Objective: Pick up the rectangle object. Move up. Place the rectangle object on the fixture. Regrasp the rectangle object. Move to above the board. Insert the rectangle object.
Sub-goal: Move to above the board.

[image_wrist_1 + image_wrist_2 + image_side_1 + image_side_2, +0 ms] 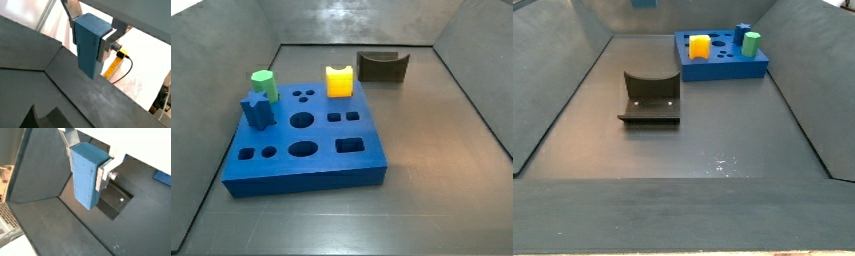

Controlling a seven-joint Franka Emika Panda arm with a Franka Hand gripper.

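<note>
Gripping the rectangle object (91,45) between two flat silver fingers (72,11), the end effector (91,22) is clamped on the block's upper end; the block hangs lengthwise below the fingers, clear of the floor, in both wrist views. The end effector does not appear in either side view.

Item: rectangle object (87,175). Slate grey-blue, plain, brick-shaped. Held in the air, nothing touching its lower end.

Item: fixture (115,201). In a wrist view a dark base plate lies on the floor just behind the block's lower end. In a side view the fixture (648,97) stands mid-floor, upright part with a curved notch, well apart from the board. In a side view the fixture (382,65) sits at roughly 1 o'clock from the board.

Item: board (302,140). Bright blue slab with round and square holes. Carries a yellow arched piece (339,80) at its 12 o'clock edge, a green cylinder (263,84) and a dark blue peg (258,111) toward 10 o'clock.

Item: yellow bar with a black cable (119,65). Outside the enclosure wall, beyond the block.
</note>
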